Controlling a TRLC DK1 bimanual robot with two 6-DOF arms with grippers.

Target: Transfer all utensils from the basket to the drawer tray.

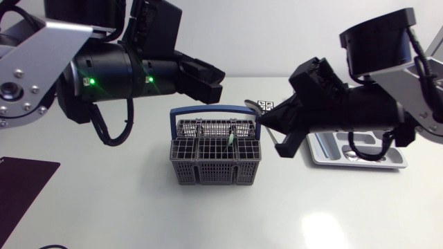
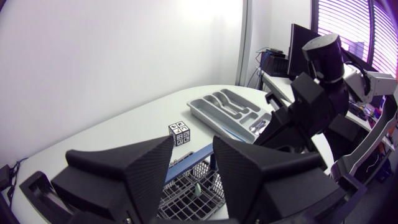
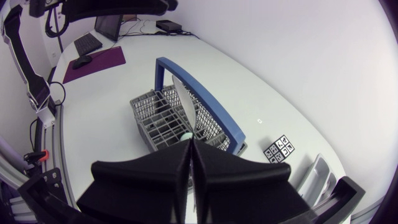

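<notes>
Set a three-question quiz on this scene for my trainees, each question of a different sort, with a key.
1. True or false: the left gripper is open.
2. The handle of the basket is: A red, B blue, C yellow.
3. Fill in: seen from above, the drawer tray lies partly under the ____ arm.
Key: 1 true; 2 B; 3 right.

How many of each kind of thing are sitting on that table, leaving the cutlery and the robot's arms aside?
Basket: 1
Drawer tray: 1
Marker cube: 1
Dark mat: 1
Mouse: 1
Keyboard: 1
Screen: 1
Black box: 1
Total: at least 8
</notes>
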